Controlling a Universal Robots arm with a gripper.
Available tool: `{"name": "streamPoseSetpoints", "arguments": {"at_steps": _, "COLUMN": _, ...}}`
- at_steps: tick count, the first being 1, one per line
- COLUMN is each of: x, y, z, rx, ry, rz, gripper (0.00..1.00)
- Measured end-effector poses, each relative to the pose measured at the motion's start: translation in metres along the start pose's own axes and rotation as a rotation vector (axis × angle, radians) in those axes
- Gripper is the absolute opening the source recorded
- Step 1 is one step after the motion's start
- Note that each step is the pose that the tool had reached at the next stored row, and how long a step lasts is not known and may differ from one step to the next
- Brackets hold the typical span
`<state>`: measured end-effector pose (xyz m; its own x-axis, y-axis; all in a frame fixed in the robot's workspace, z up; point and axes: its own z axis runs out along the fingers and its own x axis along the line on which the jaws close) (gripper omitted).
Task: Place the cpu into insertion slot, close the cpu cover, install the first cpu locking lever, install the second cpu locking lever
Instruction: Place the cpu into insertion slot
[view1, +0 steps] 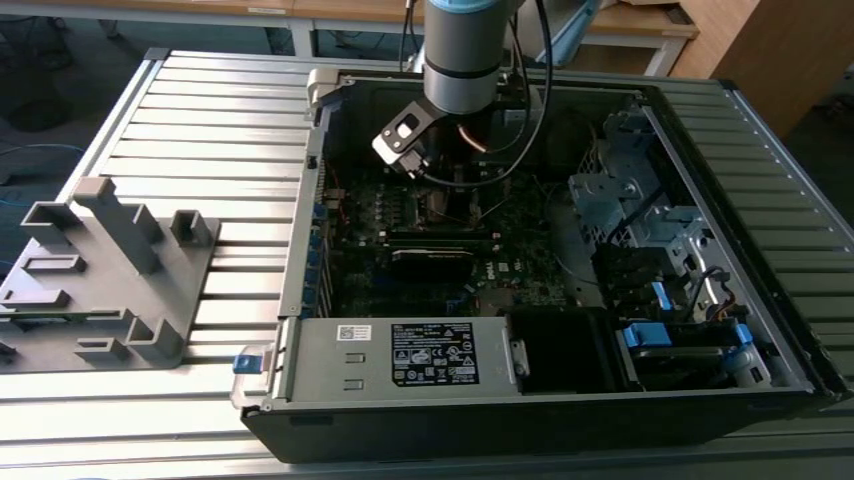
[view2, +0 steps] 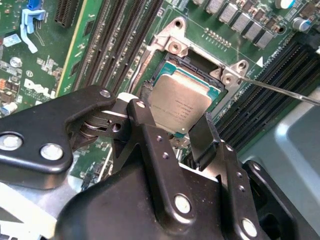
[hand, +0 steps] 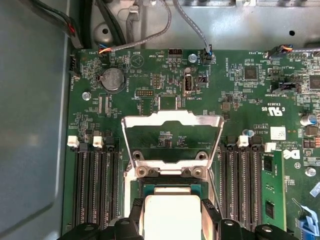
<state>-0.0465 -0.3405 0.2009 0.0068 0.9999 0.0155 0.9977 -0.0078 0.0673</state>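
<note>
The cpu (view2: 175, 100), a silver-grey square chip, sits low in the insertion slot (view2: 192, 75), whose dark rim frames it. My gripper (view2: 172, 122) is over it, and its black fingers (view2: 145, 125) press against two opposite edges of the chip. In the first wrist view the cpu (hand: 172, 215) lies between the same fingertips (hand: 136, 206). The cpu cover (hand: 172, 118), a silvery frame with a big window, stands flipped open beyond the slot (hand: 172, 186). A thin locking lever (view2: 280, 91) angles away from the socket corner. In the exterior view the gripper (view1: 424, 168) hangs inside the computer case.
Rows of black memory slots (hand: 95, 185) flank the socket on both sides. Case walls (view1: 300, 240) enclose the motherboard. A grey power-supply box (view1: 400, 355) sits at the case's near side and drive bays (view1: 641, 220) at the exterior view's right. A grey fixture (view1: 114, 270) stands on the table.
</note>
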Motion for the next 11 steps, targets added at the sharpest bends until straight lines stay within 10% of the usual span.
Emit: {"name": "streamPoseSetpoints", "arguments": {"at_steps": 11, "x": 0.0000, "y": 0.0011, "z": 0.0036, "rx": 0.0001, "ry": 0.0001, "rz": 0.000, "gripper": 0.54}}
